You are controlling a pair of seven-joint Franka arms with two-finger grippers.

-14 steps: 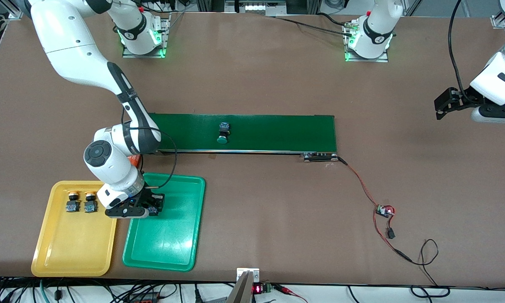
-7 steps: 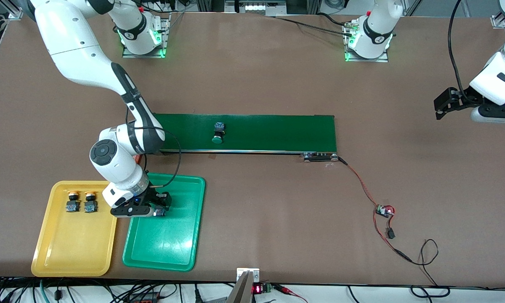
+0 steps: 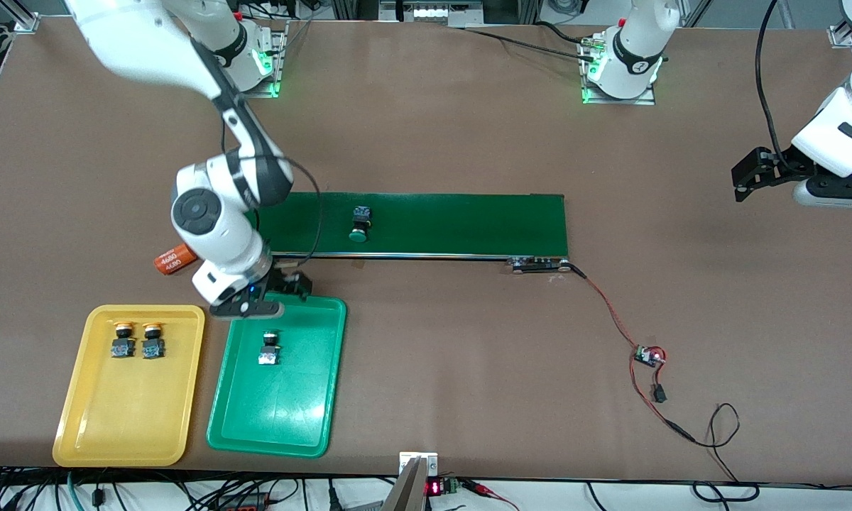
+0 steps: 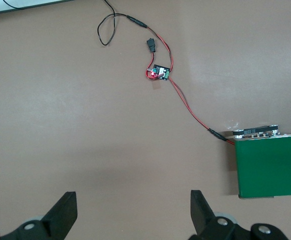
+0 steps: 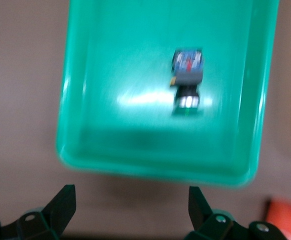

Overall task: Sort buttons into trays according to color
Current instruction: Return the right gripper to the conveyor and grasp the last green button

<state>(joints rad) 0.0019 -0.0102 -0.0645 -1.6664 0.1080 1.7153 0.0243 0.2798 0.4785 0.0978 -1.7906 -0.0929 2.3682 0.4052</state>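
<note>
Since the earlier frames the right arm has lifted away from the green tray point(image 3: 326, 397) toward the belt point(image 3: 454, 223), leaving a green button point(image 3: 270, 349) lying in the tray's upper half, and the button on the belt point(image 3: 358, 223) has drifted toward the frame's left.

The table point(image 3: 468, 369) carries the belt across the frame's middle and, at lower left, the yellow tray point(image 3: 113, 426) beside the green one. The right gripper point(image 3: 273, 291) hangs over the green tray's upper rim, just below the belt's near edge; its wrist view shows its fingers point(image 5: 60, 207) spread wide and empty. The left gripper point(image 3: 749, 174) waits at the right edge over bare table, fingers point(image 4: 65, 215) likewise wide apart. An orange cylinder point(image 3: 172, 260) lies left of the right wrist.

Both yellow buttons point(image 3: 135, 341) sit in the yellow tray's upper part, so only the belt's green one appears left. To pick it cleanly, the right gripper should probably aim ahead of the moving button, straddle the dark body rather than the round cap, descend straight, and close only once centred.
</note>
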